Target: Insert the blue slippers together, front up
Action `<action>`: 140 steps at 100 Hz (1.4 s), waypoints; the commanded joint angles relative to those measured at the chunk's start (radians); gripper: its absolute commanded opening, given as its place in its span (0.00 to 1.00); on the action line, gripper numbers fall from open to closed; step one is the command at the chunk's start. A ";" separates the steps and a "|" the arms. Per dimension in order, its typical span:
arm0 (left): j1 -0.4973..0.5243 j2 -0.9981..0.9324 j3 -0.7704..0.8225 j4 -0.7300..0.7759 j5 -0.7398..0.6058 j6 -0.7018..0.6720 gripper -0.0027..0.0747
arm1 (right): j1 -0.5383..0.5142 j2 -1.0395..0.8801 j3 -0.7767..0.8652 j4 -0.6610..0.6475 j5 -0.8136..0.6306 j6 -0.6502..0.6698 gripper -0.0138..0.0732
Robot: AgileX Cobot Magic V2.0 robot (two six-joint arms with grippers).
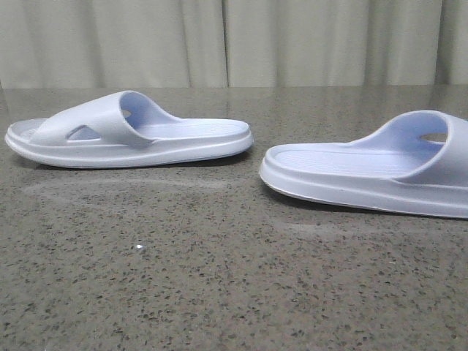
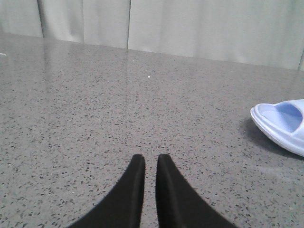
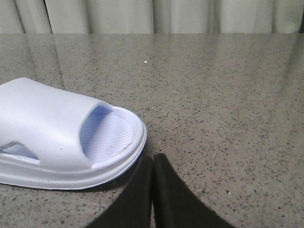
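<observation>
- Both end effectors hold nothing: the left end effector [image 2: 150,164] has its fingers almost together with only a thin slit between them, and the right end effector [image 3: 152,164] has its fingers pressed together.
- Neither arm shows in the front view, so both seem to sit back from the work area.
- Two blue slippers lie sole-down on the speckled tabletop [image 1: 219,278], well apart. The left slipper [image 1: 128,131] points its toe outward to the left; the right slipper [image 1: 373,172] has its heel end toward the middle and runs out of frame on the right.
- Judging by this layout, the task is at its very start: no slipper is grasped and nothing is nested yet.
- In the left wrist view, only the toe tip of a slipper [image 2: 282,124] appears, off to one side and well apart from the fingers.
- In the right wrist view, a slipper [image 3: 61,137] lies just beside the fingertips, its rim near them; contact cannot be told.
- Next, I judge, each end effector needs to spread its fingers and reach its nearer slipper, likely gripping at the strap or sole edge.
</observation>
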 commanded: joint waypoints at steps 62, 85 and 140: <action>-0.008 -0.017 0.009 -0.006 -0.075 0.001 0.05 | -0.005 -0.015 0.022 -0.012 -0.082 -0.003 0.07; -0.008 -0.017 0.009 -0.006 -0.075 0.001 0.05 | -0.006 -0.015 0.022 -0.012 -0.086 -0.003 0.07; -0.008 -0.017 0.009 -0.261 -0.207 0.001 0.05 | -0.006 -0.015 0.022 0.178 -0.261 -0.003 0.07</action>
